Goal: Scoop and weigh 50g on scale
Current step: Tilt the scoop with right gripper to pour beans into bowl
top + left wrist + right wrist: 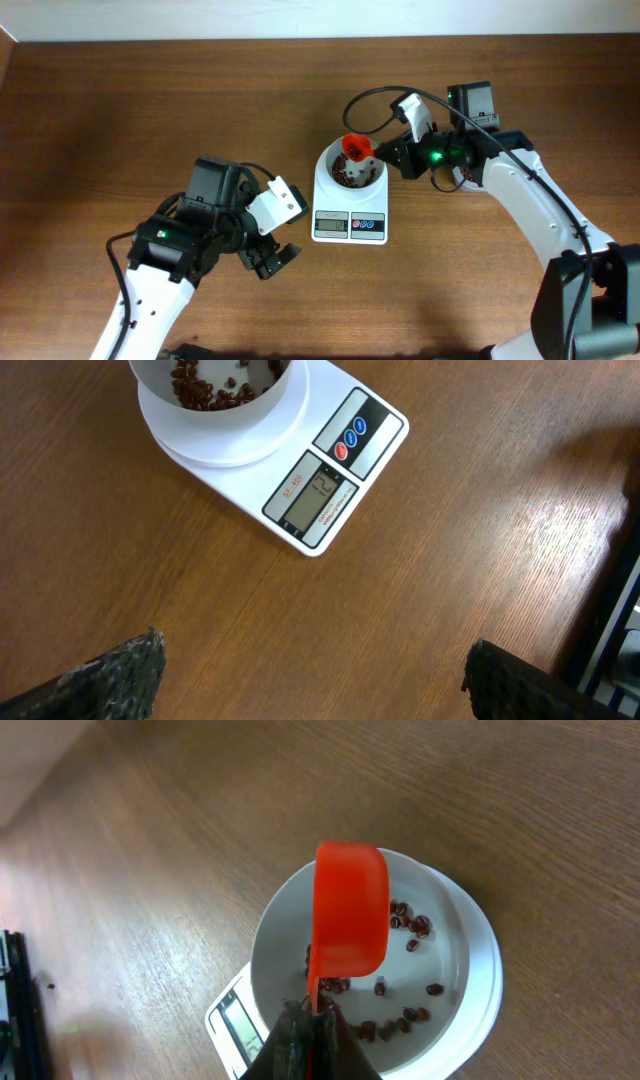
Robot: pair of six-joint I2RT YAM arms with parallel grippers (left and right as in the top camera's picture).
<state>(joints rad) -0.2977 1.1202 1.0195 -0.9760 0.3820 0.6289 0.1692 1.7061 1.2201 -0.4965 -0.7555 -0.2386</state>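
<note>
The white scale point(349, 226) stands mid-table, its round bowl point(326, 172) holding a thin scatter of dark red-brown beans point(410, 923). My right gripper point(315, 1015) is shut on the handle of an orange-red scoop point(350, 910), which hangs turned over above the bowl; in the overhead view the scoop point(355, 148) sits at the bowl's far rim. My left gripper point(310, 670) is open over bare wood to the left of the scale point(335, 475), with nothing between its fingers point(120, 675). The beans point(205, 390) show in the bowl's lower edge there.
The scale's grey display point(318, 495) and coloured buttons point(350, 435) face the front of the table. The right arm point(520, 190) reaches in from the right. A black edge point(15, 1000) runs along the left side of the right wrist view.
</note>
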